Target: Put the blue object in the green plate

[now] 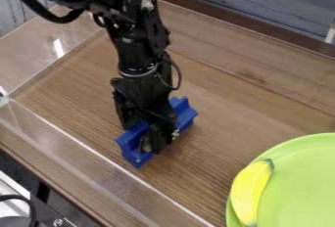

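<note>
One blue block (147, 138) lies on the wooden table (249, 94) a little left of the frame's centre and slightly below it, its long side running diagonally from the lower left up toward the right. Only its two ends show clearly, one poking out at the lower left under the arm and the other at the upper right beside it; the middle is hidden by the black gripper (153, 139), which stands straight down on top of the block. The gripper's fingers reach down to the block and appear to sit against its sides, but their tips merge with the dark body of the tool, so I cannot tell whether they are clamped on it or merely set around it. Above the gripper the black arm (128, 35) rises toward the upper left of the frame, with cables looping near its top. Well apart from the block, in the lower right corner, sits the green plate (304, 153), cut off by the frame's edge. On the plate's left part lies a yellow banana-like piece (252, 186). A clear plastic wall (53, 143) runs along the table's lower left side.
</note>
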`<action>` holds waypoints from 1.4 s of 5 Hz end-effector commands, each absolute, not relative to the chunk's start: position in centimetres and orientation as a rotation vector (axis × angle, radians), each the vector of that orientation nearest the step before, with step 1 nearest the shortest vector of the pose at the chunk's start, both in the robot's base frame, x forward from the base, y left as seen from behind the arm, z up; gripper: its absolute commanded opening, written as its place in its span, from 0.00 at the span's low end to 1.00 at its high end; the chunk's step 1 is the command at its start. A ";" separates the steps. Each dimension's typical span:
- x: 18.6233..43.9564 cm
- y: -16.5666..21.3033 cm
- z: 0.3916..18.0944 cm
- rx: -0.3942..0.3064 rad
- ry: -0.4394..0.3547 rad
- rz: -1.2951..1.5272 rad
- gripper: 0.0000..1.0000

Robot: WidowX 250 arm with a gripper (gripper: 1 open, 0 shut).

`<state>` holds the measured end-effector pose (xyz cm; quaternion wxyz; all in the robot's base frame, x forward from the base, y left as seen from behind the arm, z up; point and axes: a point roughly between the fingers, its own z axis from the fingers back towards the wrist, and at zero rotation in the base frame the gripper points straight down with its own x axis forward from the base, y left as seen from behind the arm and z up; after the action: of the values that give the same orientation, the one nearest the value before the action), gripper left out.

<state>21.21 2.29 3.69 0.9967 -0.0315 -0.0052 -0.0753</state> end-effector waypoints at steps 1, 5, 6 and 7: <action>22.0 2.9 4.2 -0.052 -0.040 -0.143 0.00; 22.3 3.4 4.3 -0.051 -0.041 -0.149 0.00; 22.5 3.5 4.3 -0.052 -0.042 -0.150 0.00; 22.6 3.7 4.4 -0.051 -0.042 -0.151 0.00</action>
<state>21.85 3.26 3.74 0.9964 -0.0312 -0.0057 -0.0791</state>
